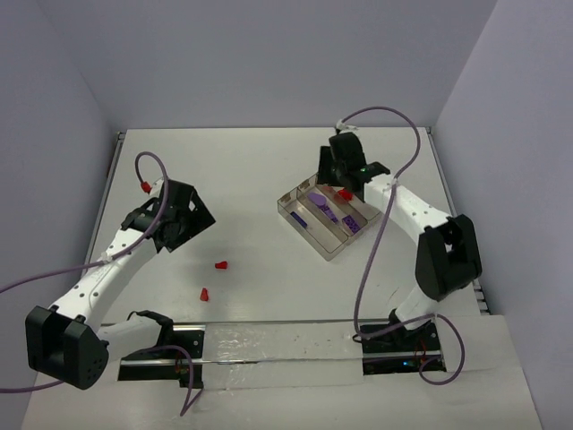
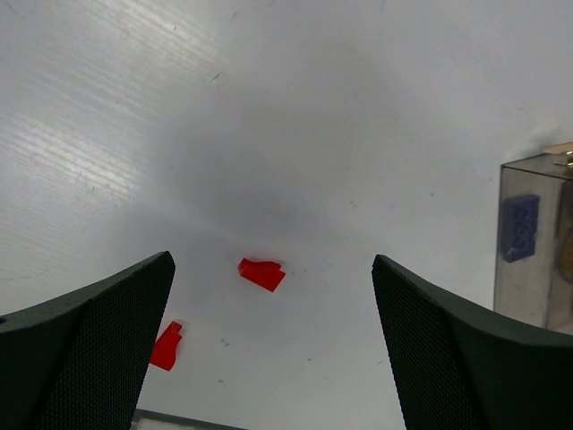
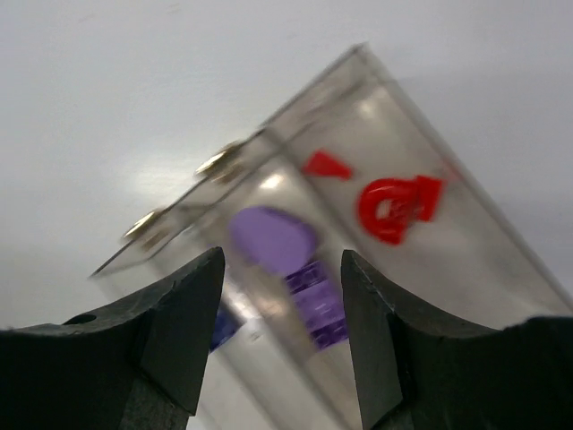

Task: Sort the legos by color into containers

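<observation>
Two red legos lie on the white table, one (image 1: 220, 266) above the other (image 1: 205, 294); in the left wrist view they show as one brick (image 2: 261, 273) and another (image 2: 166, 346). My left gripper (image 1: 183, 228) is open and empty, up and left of them. The clear tray (image 1: 309, 235) holds purple legos (image 1: 324, 207) and red ones (image 1: 344, 193). My right gripper (image 1: 343, 172) hovers open and empty over the tray's far end; its view shows a purple piece (image 3: 273, 239) and a red piece (image 3: 394, 207) below.
The tray's near wall (image 2: 530, 242) with a blue-purple brick (image 2: 519, 227) shows at the right edge of the left wrist view. A metal rail (image 1: 269, 345) runs along the near edge between the arm bases. Purple cables loop off both arms.
</observation>
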### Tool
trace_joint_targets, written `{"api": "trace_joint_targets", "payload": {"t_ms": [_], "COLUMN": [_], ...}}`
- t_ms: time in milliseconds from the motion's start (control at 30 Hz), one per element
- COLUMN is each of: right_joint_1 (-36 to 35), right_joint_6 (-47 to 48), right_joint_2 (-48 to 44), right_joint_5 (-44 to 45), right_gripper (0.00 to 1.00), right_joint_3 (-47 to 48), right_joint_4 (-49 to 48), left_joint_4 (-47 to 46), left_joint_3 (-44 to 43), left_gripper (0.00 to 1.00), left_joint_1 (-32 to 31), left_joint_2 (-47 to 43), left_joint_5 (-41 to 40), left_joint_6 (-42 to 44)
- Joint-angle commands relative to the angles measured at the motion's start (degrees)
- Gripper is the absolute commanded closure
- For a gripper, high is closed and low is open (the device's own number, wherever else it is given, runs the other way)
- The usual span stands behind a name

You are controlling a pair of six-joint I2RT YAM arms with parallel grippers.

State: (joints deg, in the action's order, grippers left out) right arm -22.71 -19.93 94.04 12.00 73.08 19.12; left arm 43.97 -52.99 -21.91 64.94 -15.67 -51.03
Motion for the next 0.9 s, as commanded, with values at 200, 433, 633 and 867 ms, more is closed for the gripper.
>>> {"api": "trace_joint_targets", "payload": {"t_ms": [200, 433, 633, 867], "right_joint_1": [-29.3, -35.9, -37.9, -39.2], "right_joint_6": [10.9, 24.1, 28.0, 30.5], "right_joint_2": [-2.9, 6.2, 11.4, 14.0], "right_joint_5": [-8.1, -15.3, -17.3, -21.5], "right_gripper": [0.19, 0.20, 0.21, 0.22], "right_joint_3": [-6.9, -4.2, -2.2, -3.8], "right_joint_4": [-9.9, -12.7, -15.3, -23.0], "left_joint_4": [6.8, 12.0, 12.3, 12.5], "left_joint_3": [0.4, -6.0, -10.0, -11.7], "left_gripper": [0.01, 0.01, 0.01, 0.01], "left_joint_1": [0.4, 2.2, 4.4, 5.7], "left_joint_2": [-3.0, -3.4, -4.1, -1.7], "left_joint_5": [-2.1, -6.0, -5.5, -4.2], "left_joint_6": [-4.7, -6.3, -6.0, -5.9]}}
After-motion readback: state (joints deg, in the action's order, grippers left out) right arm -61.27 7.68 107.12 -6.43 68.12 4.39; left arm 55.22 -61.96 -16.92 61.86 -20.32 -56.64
